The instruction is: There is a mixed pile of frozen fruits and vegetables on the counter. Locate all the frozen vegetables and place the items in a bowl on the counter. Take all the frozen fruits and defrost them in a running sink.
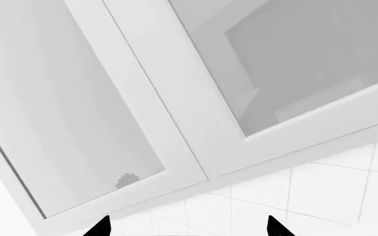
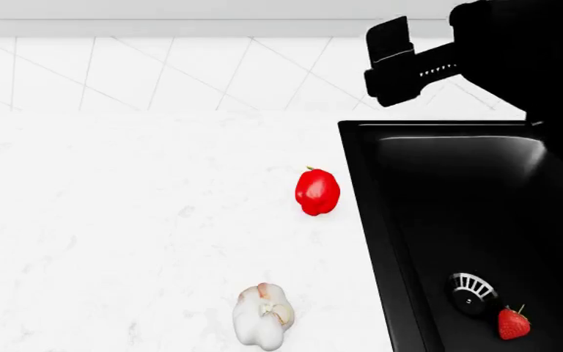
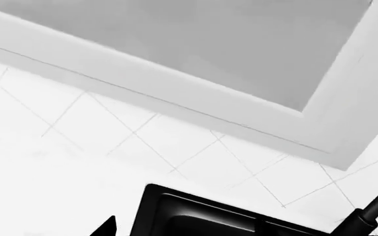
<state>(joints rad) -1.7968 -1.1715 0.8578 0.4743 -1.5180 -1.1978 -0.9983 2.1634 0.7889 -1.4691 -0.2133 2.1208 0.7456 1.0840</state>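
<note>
Head view only: strawberry (image 2: 513, 323) inside sink (image 2: 477, 213), beside drain (image 2: 471, 292).

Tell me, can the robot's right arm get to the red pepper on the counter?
Probably yes. The pepper stands alone on the white counter, just beside the sink, with nothing around it. The right end effector is raised above the sink's back corner, so it would have to come down and across.
</note>
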